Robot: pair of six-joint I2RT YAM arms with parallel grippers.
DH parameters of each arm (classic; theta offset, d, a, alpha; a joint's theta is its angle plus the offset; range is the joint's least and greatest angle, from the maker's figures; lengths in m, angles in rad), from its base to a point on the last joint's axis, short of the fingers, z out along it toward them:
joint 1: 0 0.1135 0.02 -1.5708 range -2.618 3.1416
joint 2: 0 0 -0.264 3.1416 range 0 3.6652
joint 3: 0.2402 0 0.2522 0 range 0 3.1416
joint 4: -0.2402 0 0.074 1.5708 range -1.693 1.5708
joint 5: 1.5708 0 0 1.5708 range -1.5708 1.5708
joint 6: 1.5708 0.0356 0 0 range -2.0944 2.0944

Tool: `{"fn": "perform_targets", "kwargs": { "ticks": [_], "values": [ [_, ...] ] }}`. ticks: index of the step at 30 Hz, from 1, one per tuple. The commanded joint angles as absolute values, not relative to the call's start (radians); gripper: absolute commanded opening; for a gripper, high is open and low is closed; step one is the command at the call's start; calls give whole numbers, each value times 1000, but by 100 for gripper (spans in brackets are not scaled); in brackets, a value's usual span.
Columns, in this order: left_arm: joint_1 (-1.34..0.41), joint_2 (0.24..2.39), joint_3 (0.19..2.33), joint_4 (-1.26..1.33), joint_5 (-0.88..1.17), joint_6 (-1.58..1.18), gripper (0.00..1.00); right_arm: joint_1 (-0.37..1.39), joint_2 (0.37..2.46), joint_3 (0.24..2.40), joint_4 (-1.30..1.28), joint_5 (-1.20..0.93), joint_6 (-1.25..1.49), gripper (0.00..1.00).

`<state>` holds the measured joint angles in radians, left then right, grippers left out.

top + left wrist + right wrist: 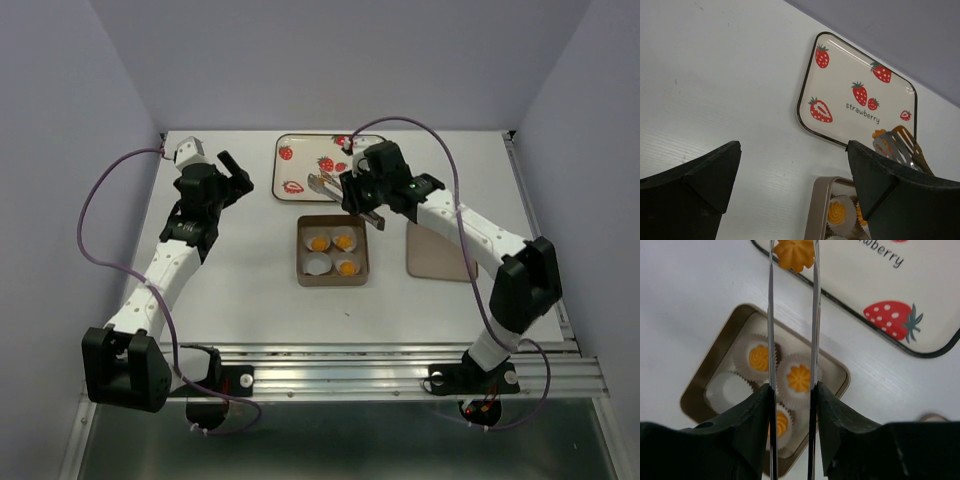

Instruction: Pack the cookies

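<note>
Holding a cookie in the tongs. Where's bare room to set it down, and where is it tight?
Free: the empty paper cup at the tin's near-left corner; most of the strawberry plate; bare table between tin and left gripper. Crowded: the other three cups hold cookies, and right of the tin the tan lid lies under the right arm.

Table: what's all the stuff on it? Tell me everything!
table: one, white, under everything
tray: one, cream with red strawberries, far middle
box: one, gold-tan, in front of the tray
paper cups: four, white, in the box; one empty
tongs: one, metal, by the tray's front edge
cookies: four, orange-yellow; three in cups, one in the tongs
lid: one, tan, right of the box
cables: two, purple, one each side
left gripper: black, open, empty
right gripper: black, shut on the tongs
</note>
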<state>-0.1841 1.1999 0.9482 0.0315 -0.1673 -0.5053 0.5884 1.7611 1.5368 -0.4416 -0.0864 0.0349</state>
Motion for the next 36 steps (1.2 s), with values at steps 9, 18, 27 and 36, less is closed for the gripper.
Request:
{"fn": "perform_targets", "kwargs": {
  "ticks": [9, 18, 27, 36],
  "values": [
    [-190, 1209, 956, 109, -130, -460, 99, 684, 1410, 1233, -509, -252, 65, 39],
    [-190, 1212, 966, 95, -144, -454, 99, 719, 1387, 1192, -626, -271, 69, 39],
    [-189, 1223, 968, 94, -137, -459, 99, 729, 1420, 1193, -661, -311, 58, 39],
    [-190, 1226, 969, 92, -135, -460, 99, 729, 1465, 1207, -669, -307, 52, 40]
  ]
}}
